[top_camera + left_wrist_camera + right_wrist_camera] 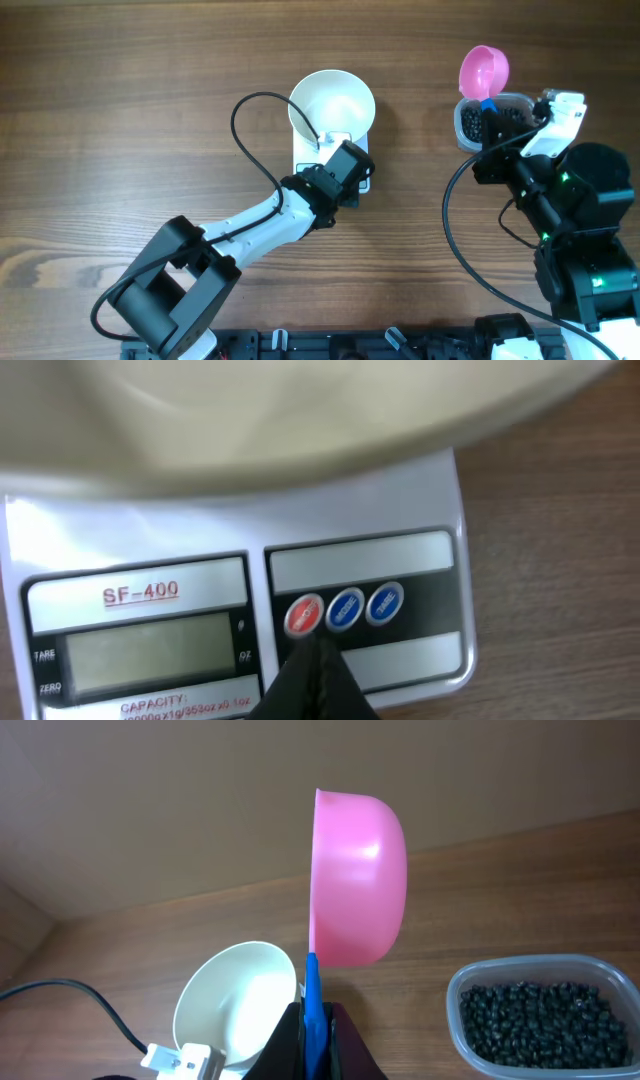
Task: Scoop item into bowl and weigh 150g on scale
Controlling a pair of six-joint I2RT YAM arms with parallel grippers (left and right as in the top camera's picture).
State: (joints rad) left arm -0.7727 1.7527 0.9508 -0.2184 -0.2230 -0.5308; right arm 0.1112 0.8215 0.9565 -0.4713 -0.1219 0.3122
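My left hand (312, 665), pinched shut, has its tip at the red button (304, 614) of the scale (440, 500), which carries the white bowl (250, 420). My right hand (315, 1032) clamps the pink scoop (358, 880), tipped sideways, near the tub (458, 995) of black pellets (540, 1020).

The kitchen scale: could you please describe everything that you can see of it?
The scale is a flat white plastic slab lying on the wooden table, with the white bowl sitting on its platform. Its front panel reads SF-400 in red, above a grey display showing no digits. Beside it are three round buttons, one red and two blue. The closed left hand has its tip at the red one.
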